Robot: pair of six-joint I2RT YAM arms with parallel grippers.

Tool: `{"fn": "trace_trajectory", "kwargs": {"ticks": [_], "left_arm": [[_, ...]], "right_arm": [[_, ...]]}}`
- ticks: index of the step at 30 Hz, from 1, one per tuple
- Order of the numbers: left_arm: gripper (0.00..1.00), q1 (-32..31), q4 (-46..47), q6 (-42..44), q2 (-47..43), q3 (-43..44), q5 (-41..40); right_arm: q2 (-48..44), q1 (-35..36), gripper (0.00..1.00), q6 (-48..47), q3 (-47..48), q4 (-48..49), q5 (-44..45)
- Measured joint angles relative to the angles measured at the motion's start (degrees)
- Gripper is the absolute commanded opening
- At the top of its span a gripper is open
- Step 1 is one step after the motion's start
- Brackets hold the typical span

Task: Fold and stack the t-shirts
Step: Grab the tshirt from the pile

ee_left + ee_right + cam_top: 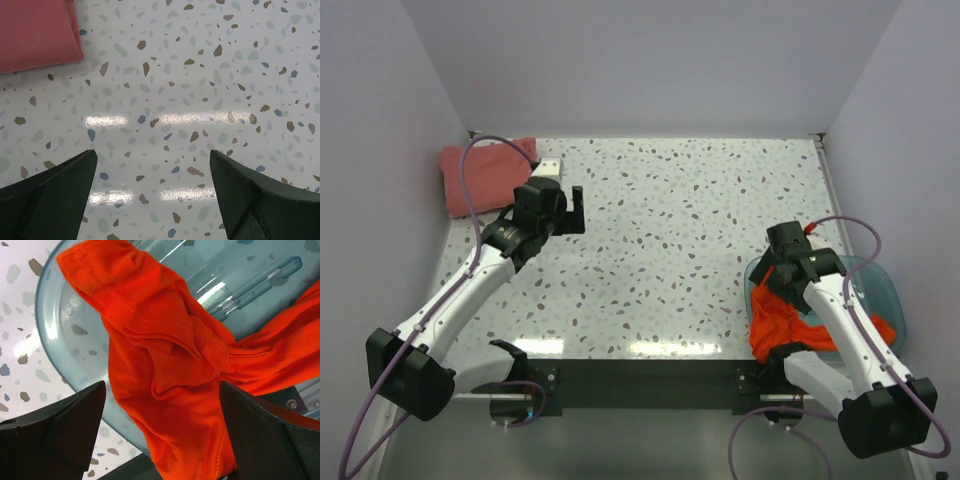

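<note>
Upper left, pink shirt (480, 175) folded; orange shirt (775, 320) (crumpled in tub (888, 285), lower right) not yet. Wide, empty: left gripper (153, 156), right gripper (162, 386).

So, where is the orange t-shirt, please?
The orange t-shirt spills over the rim of the blue tub, near right of the table in the top view, under the right claw.

T-shirt (485, 176) far left; second t-shirt (775, 322) in tub (882, 276)
</note>
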Motion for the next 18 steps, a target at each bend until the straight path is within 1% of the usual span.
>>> {"fn": "trace_trajectory", "kwargs": {"ticks": [4, 12, 15, 16, 18], "left_arm": [[1.0, 0.0, 0.02, 0.04, 0.0, -0.02, 0.35], [1.0, 0.0, 0.02, 0.24, -0.04, -0.02, 0.55], [1.0, 0.0, 0.02, 0.42, -0.37, -0.07, 0.57], [1.0, 0.0, 0.02, 0.59, -0.52, -0.07, 0.57], [1.0, 0.0, 0.0, 0.94, -0.76, -0.09, 0.57]], "right_arm": [[-0.85, -1.16, 0.99, 2.05, -2.89, 1.01, -0.96], [1.31, -2.84, 0.98, 4.17, -8.24, 5.11, -2.67], [1.86, -3.93, 0.93, 4.42, -9.42, 7.04, -3.41], [2.4, -4.42, 0.88, 4.39, -9.73, 7.67, -3.72], [3.67, -5.2, 0.82, 4.35, -9.99, 8.61, -4.22]]}}
